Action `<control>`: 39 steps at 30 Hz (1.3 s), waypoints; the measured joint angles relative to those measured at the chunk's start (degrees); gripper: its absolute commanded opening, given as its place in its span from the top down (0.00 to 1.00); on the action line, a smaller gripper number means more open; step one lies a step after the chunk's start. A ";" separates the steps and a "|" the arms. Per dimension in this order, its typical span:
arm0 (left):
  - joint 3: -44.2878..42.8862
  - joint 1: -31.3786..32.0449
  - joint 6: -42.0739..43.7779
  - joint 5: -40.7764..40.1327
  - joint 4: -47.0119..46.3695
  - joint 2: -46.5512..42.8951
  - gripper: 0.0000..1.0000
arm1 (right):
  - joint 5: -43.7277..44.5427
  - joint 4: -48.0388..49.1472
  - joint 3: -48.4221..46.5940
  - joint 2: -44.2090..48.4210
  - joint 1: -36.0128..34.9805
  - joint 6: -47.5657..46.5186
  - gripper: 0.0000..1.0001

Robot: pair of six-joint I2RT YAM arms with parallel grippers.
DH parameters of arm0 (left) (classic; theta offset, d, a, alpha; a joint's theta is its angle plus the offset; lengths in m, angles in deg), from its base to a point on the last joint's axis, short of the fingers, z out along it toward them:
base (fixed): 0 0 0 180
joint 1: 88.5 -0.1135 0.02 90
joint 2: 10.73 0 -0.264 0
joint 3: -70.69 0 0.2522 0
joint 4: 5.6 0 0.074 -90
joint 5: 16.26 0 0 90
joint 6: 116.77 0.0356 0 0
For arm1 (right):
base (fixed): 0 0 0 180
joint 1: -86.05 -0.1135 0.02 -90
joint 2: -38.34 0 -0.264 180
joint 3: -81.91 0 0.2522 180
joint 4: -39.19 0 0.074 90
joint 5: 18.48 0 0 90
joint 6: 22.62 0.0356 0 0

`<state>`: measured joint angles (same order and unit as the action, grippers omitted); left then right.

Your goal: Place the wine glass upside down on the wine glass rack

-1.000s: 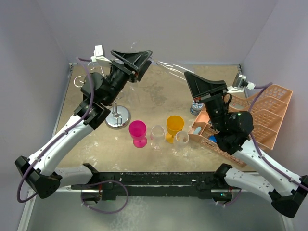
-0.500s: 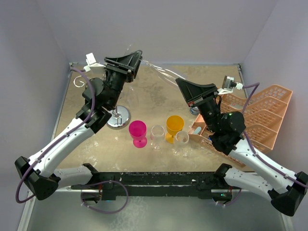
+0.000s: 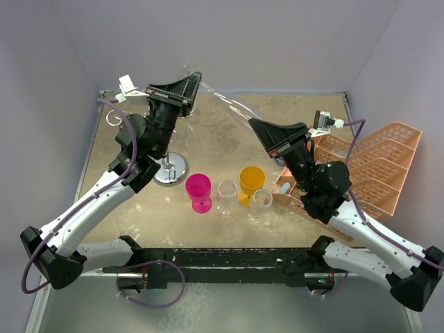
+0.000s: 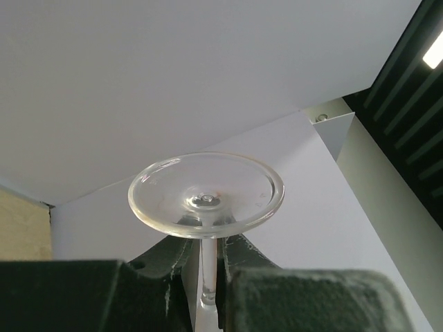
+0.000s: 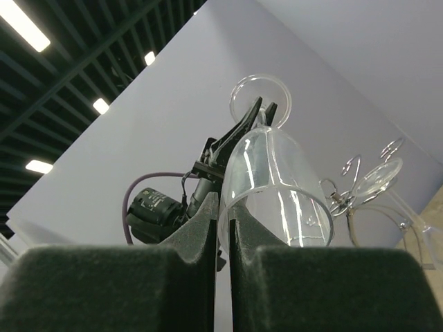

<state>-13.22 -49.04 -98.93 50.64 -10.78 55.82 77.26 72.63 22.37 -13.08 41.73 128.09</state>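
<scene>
**Glass** (image 3: 232, 104): clear, stemmed, lying tilted in the air over the desk (image 3: 222, 135), bridging both hands, apart from the rack (image 3: 172, 170).
**Left hand** (image 4: 206, 266): closed on the stem, just under the foot.
**Right hand** (image 5: 222, 207): pinched on the bowl's rim.
**Also on the desk:** pink goblet (image 3: 199, 189), orange goblet (image 3: 252, 182), peach crate (image 3: 378, 170).

The wine glass (image 4: 206, 194) is clear, smooth and glossy, catching bright highlights. The wine glass rack (image 3: 177, 170) is polished chrome wire with a mirror-like base. The crate (image 3: 406, 135) is matt peach plastic, and the table (image 3: 229, 139) looks like mottled, rough tan stone.
</scene>
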 measured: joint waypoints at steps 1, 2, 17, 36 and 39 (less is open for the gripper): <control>-0.20 0.02 0.48 0.22 -0.31 0.00 1.00 | -0.39 0.15 0.00 -0.02 0.02 0.42 0.96; -0.55 0.07 0.96 0.46 -0.44 0.02 1.00 | -0.68 0.24 0.00 -0.07 0.02 0.72 0.95; -8.07 -0.57 10.49 1.42 1.14 0.68 1.00 | -5.81 -4.33 0.81 5.09 0.02 0.04 0.29; -12.17 -0.61 33.27 17.44 24.37 -8.81 1.00 | -16.11 -29.24 -19.37 -0.37 0.02 -27.32 0.26; -12.70 -0.61 37.07 19.78 26.34 -9.77 1.00 | -18.97 -30.25 -24.39 -5.51 0.00 -31.67 0.28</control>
<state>-25.92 -49.65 -61.86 70.42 15.56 46.05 58.29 42.38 -2.03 -18.58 41.73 96.42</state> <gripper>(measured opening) 0.050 0.737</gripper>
